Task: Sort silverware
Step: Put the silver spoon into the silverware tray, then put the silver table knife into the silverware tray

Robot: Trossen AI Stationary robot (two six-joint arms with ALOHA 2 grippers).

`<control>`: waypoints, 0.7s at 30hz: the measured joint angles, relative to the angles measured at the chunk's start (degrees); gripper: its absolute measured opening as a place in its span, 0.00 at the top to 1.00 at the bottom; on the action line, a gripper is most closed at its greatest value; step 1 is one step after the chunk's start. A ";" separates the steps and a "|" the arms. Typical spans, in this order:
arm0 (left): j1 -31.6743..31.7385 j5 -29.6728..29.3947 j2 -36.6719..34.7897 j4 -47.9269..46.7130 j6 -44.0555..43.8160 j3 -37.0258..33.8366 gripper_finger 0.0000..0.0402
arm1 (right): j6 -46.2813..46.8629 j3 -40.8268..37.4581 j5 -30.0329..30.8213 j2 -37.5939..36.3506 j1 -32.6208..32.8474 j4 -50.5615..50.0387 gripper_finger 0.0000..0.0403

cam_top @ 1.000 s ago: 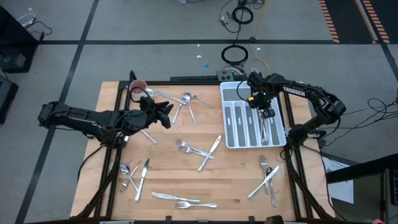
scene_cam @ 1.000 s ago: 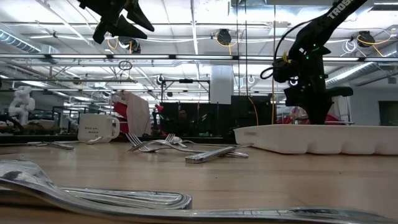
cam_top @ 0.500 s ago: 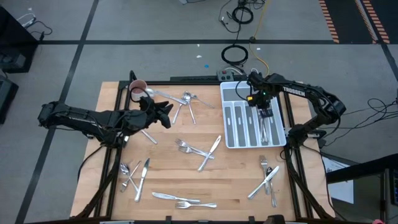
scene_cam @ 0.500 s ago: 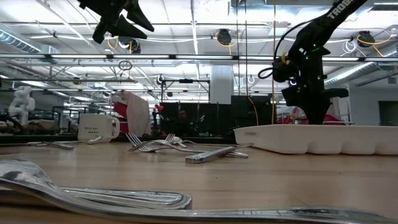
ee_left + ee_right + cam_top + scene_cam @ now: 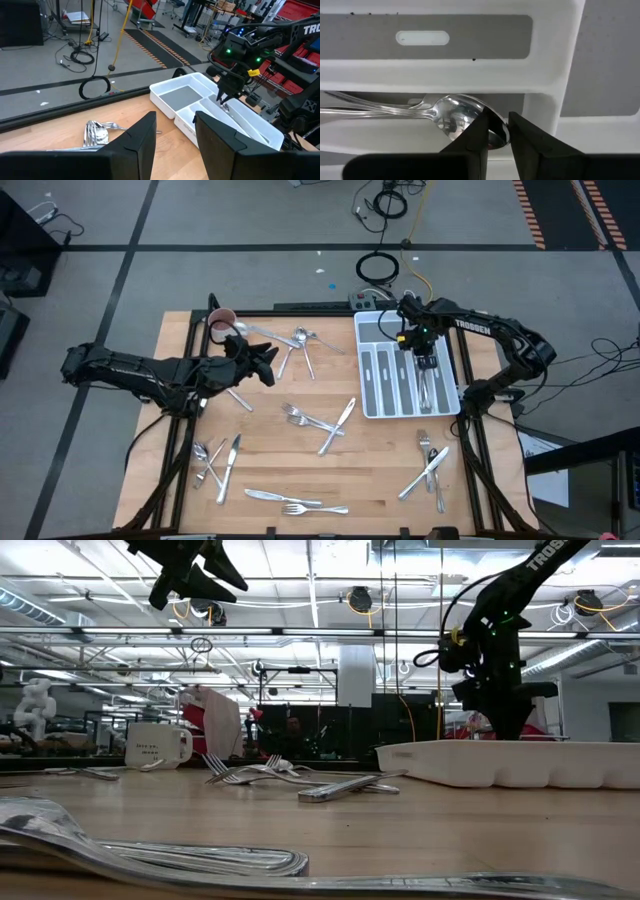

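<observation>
Right gripper [image 5: 427, 363] has shifted slightly inside the white tray [image 5: 372, 402] over the last second, fingers [image 5: 476, 135] parting to a narrow gap around the bowl of a spoon [image 5: 457, 116] lying in the far-right compartment: looks like a release, one piece sorted. Left gripper [image 5: 270, 361] hovers unchanged, fingers partly open, empty, above the table [image 5: 380, 470]. Remaining silverware [image 5: 320, 422] stays scattered on the wood.

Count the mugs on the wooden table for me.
1: a pink-and-white ceramic mug at the far left corner of the wooden table, beside loose shiny metal silverware. The dark arms cover some tabletop, so another could be hidden.
</observation>
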 joint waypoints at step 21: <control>0.00 0.03 0.00 -0.01 0.03 0.00 0.65 | 5.81 2.88 -2.86 -1.42 0.04 1.72 0.73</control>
